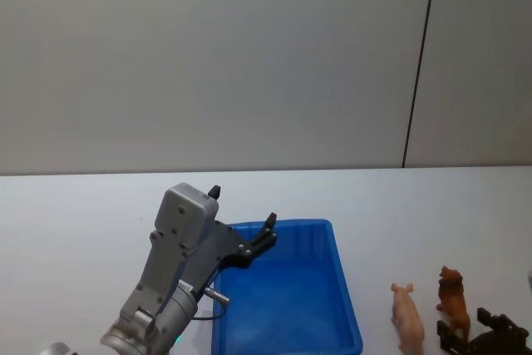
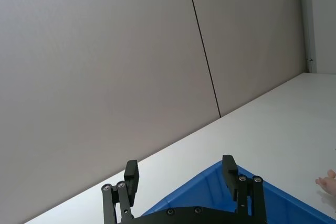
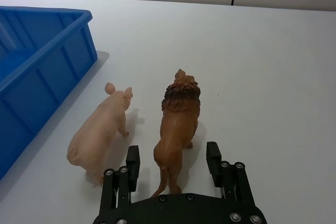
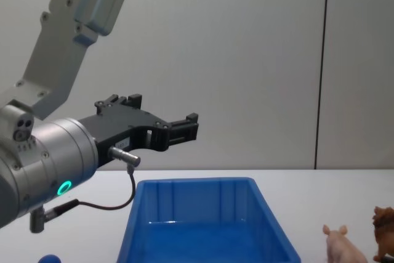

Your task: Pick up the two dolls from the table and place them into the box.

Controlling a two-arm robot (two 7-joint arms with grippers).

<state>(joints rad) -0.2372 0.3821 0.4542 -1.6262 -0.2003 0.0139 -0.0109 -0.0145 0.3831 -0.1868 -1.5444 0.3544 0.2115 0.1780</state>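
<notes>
While I watched the feeds, my right gripper sat low behind the brown lion, right of the blue box. Its fingers were spread to either side of the lion's hindquarters; contact I couldn't tell. Lion stood upright on the white table. Between box and lion stood the pink pig, just beside the lion, apart from both. Above the box's left rim my left gripper hung, fingers spread, empty.
</notes>
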